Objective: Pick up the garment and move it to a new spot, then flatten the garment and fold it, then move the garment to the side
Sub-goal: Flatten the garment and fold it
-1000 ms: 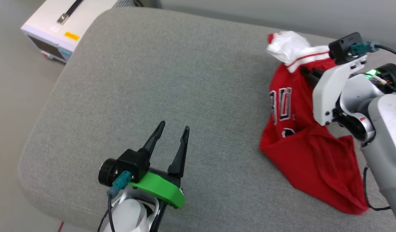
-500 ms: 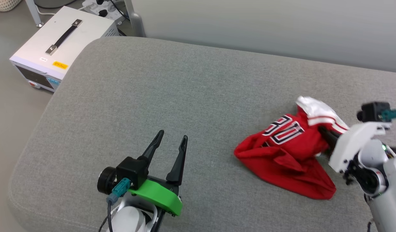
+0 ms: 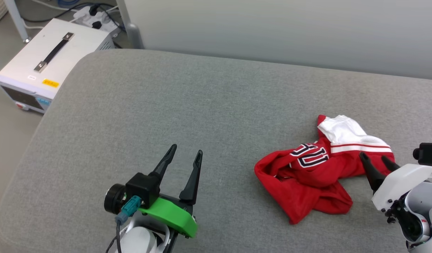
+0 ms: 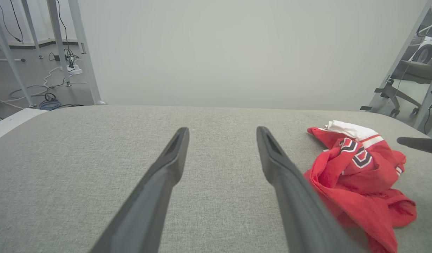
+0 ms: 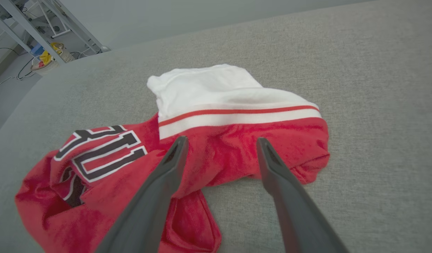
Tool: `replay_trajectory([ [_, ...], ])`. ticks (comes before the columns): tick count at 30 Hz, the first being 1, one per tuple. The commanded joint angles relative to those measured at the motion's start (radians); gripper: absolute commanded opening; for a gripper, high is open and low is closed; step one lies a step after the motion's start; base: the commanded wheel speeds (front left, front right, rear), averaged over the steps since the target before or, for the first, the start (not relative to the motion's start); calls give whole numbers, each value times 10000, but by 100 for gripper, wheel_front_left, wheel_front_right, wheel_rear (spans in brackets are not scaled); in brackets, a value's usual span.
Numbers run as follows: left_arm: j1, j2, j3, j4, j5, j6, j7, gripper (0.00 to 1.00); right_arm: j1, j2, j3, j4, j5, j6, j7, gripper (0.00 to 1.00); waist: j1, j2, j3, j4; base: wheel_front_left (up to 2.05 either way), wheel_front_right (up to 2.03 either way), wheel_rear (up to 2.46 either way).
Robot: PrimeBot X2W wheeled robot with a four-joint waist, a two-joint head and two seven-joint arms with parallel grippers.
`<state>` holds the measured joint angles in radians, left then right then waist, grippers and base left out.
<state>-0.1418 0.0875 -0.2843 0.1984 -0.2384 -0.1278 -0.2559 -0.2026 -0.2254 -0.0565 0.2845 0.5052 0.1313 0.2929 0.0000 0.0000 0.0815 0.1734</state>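
Red T-shirt (image 3: 312, 172) lies crumpled on right part of grey cushion (image 3: 202, 98), white sleeve at far end, lettering half buried in folds. Right gripper (image 3: 373, 157) spread, tips just over red cloth below striped trim, pinching nothing. Likely reading: placement done, flattening next. Left gripper (image 3: 187, 149) also spread, well apart over bare cushion, probably leaving room to spread shirt.

The crumpled red T-shirt (image 3: 307, 182) has a white sleeve, red-and-white striped trim and black lettering edged in white. The woven fabric cushion (image 3: 202, 105) is plain grey. The left hand (image 3: 187, 149) is black, on a bright green bracket (image 3: 168, 212).
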Motion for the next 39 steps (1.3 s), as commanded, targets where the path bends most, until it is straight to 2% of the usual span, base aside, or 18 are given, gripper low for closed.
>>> replay_trajectory([
  [1,141,15,-39,6,37,-29,-59,100,231,24,0,-451,-126,-6,-261,100,0,0,-300,-300,0,0,0],
  [10,320,-102,-579,-16,-294,-29,-59,100,1828,-111,108,-3024,-693,-6,-1992,100,0,0,-765,-792,0,0,0],
  [17,314,-266,-964,389,-909,-19,58,100,2747,245,-92,-4061,-1111,-6,-2864,100,0,0,-568,-1143,0,0,0],
  [18,-93,-320,-1313,651,-1156,43,795,100,2790,252,-108,-4298,-1231,-6,-2827,100,0,0,-358,-1318,0,0,0],
  [23,-1101,-362,-1858,1171,-1637,503,2650,100,2655,240,-137,-4492,-1310,-6,-2706,100,0,0,-4,-1662,0,0,0],
  [26,-1808,-368,-2189,1492,-1904,896,3451,100,2544,284,-49,-4477,-1366,-6,-2688,100,0,0,228,-1937,0,0,0],
  [27,-2284,-370,-2441,1957,-2093,1181,3926,100,2477,370,17,-4380,-1392,-6,-2740,100,0,0,409,-2158,0,0,0],
  [33,-2728,-371,-2655,3044,-2305,1470,4181,100,2394,422,85,-4162,-1447,-6,-2903,100,0,0,626,-2385,0,0,0],
  [34,-2756,-371,-2662,3221,-2311,1460,4131,91,2387,432,79,-4125,-1448,-6,-2922,100,0,0,640,-2388,0,0,0],
  [35,-2770,-371,-2648,3334,-2343,1429,4069,29,2385,438,72,-4097,-1450,-6,-2932,100,0,0,648,-2381,0,0,0],
  [36,-2783,-371,-2605,3421,-2407,1374,3947,0,2386,441,63,-4066,-1457,-6,-2944,100,0,0,648,-2358,0,0,0],
  [39,-2790,-359,-2485,3476,-2575,1190,3576,0,2411,443,7,-3995,-1479,-6,-2957,100,0,0,591,-2215,0,0,0],
])
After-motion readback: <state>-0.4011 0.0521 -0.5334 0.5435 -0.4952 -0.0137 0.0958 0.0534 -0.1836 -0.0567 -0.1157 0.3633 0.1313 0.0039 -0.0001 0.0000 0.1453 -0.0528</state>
